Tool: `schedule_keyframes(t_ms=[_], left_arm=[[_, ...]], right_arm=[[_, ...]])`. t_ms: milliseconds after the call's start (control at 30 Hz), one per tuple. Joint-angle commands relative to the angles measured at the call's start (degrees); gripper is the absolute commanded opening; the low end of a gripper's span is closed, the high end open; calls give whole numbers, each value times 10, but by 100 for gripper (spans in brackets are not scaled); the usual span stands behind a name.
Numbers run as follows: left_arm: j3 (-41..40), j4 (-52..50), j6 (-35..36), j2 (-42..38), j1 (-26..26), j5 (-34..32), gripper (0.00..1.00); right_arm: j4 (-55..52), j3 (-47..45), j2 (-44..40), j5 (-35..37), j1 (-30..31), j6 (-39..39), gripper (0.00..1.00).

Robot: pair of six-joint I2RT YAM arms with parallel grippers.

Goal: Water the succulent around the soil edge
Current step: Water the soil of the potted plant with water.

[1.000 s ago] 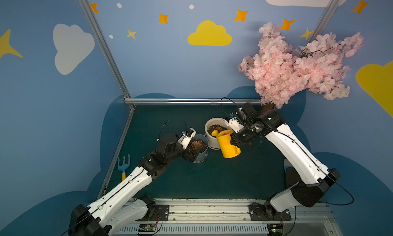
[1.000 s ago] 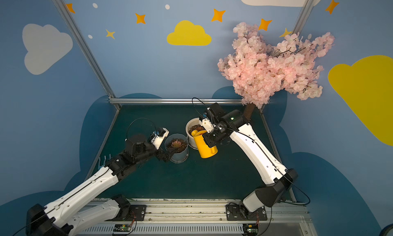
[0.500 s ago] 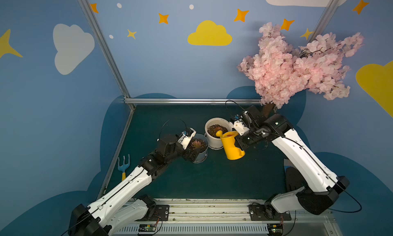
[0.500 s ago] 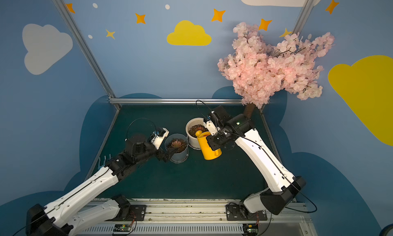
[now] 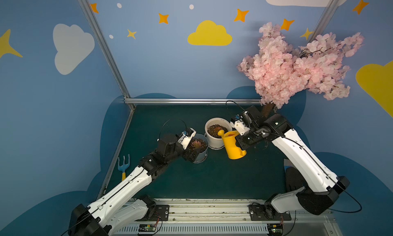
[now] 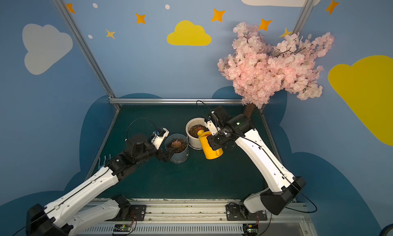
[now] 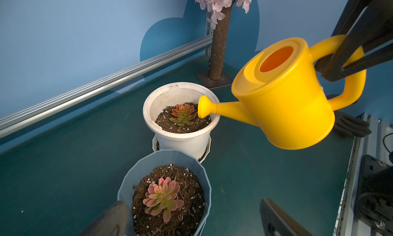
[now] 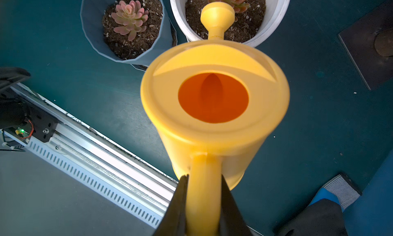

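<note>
Right wrist: watering can point(image 8: 214, 122) handle within right gripper point(image 8: 203, 181), spout above soil point(image 8: 244, 31).

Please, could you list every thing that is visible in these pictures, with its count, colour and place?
watering can: 1, yellow, lifted and tilted, spout over the white pot's soil edge
white pot: 1, white, middle of the table
white pot's succulent: 1, pink-green, centre of its soil
blue-grey pot: 1, blue-grey, beside the white pot
blue-grey pot's succulent: 1, pink, centre of its soil
hand rake: 1, blue with yellow handle, beside the left arm
blossom tree: 1, pink, brown trunk, far corner
glove: 1, black, near the right arm's base
table: 1, dark green
left end effector: 1, black, open, blue-grey pot between its fingers
right end effector: 1, black, shut on the watering can's handle
</note>
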Motion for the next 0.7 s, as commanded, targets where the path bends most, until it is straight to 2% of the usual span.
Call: schedule_keyframes(t_ms=[0, 667], left_arm=[[-5, 4, 6, -3, -2, 3, 100], [-5, 6, 6, -3, -2, 4, 100]], right_arm=[[-6, 4, -5, 11, -3, 4, 0], [-15, 21, 17, 34, -20, 0, 0]])
